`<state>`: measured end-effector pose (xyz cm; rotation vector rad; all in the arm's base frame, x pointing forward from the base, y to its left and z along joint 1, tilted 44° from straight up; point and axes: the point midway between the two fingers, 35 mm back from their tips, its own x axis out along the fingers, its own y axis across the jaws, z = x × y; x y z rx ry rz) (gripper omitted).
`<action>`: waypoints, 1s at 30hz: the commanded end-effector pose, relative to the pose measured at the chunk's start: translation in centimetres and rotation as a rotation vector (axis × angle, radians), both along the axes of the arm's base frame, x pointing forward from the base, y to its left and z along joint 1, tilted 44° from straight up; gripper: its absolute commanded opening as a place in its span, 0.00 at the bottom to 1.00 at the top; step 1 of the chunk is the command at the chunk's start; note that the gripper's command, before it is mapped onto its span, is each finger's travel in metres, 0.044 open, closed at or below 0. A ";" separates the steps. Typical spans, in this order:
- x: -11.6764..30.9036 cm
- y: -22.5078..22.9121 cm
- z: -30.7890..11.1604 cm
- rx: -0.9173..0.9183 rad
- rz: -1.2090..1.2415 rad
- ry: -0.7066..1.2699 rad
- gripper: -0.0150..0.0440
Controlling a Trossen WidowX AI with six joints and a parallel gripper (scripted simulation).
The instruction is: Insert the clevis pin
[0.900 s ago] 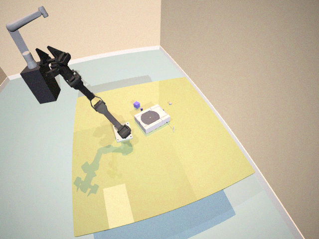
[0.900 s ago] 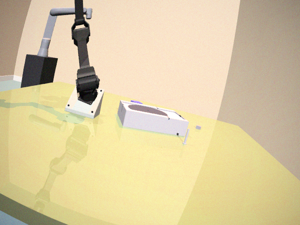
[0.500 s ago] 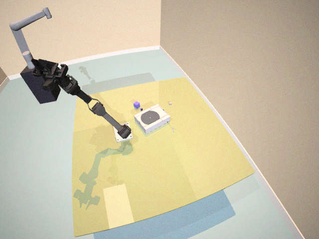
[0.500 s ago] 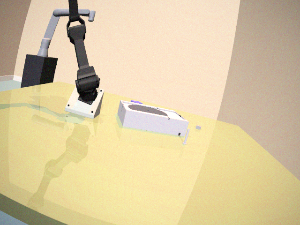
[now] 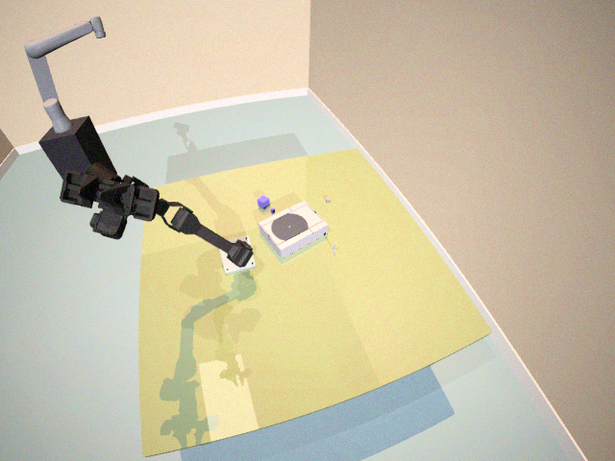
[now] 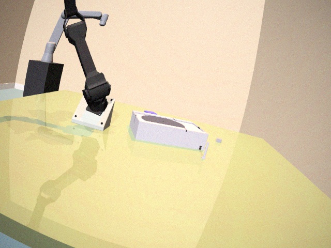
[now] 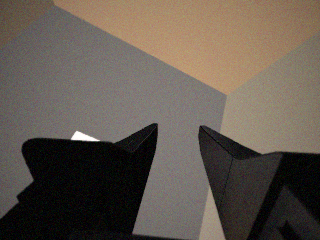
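Plainly, the broad, flat, dark-grey aluminium disc (image 5: 299, 222) (image 6: 154, 119) lies in the pale, boxy, steel tray (image 5: 298, 244) (image 6: 165, 137), a small light dot at its middle. Beside the tray, the slim, pale steel clevis pin (image 5: 333, 249) (image 6: 205, 151) stands on its wider head on the smooth yellow tabletop (image 5: 307, 317) (image 6: 149, 192), outside the disc's hole. The black gripper (image 7: 178, 129), with tapering, angular fingers, is up away from them, its jaws partly apart with a bare gap between. A small violet cube (image 5: 262, 202) sits behind the tray.
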<state>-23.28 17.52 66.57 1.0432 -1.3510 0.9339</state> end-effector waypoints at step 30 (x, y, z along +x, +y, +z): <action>40.8 -26.3 -3.6 0.239 -0.493 1.193 0.53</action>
